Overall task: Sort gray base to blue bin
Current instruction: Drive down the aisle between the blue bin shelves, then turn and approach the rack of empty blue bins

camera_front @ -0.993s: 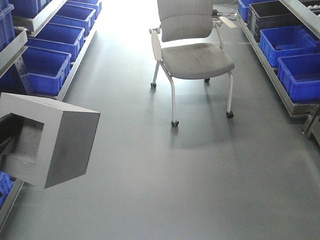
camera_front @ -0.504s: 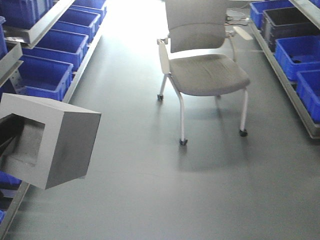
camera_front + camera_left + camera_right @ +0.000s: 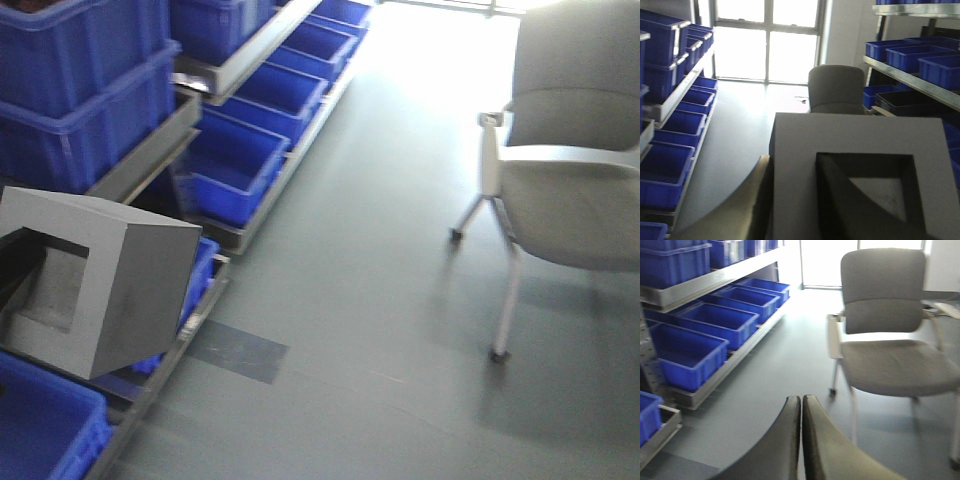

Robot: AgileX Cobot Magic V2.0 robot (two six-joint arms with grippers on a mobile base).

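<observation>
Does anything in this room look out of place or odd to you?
Mostly the chair: it stands loose in the open aisle beside the blue bins. The gray base hangs tilted in the air near those bins, and a darker rectangular patch marks the floor by the rack.

Smooth gray floor (image 3: 380, 300) stretches ahead of me, with a darker patch (image 3: 240, 352) on it. Metal shelves (image 3: 725, 272) line both sides. A gray padded chair (image 3: 570, 200) on casters stands in the aisle. Daylight glares through tall windows (image 3: 770, 40) beside a pale wall (image 3: 845, 35).

Tilted gray base (image 3: 120, 290), recess leftward; blue bin (image 3: 210, 198) empty, low shelf (image 3: 262, 205).
</observation>
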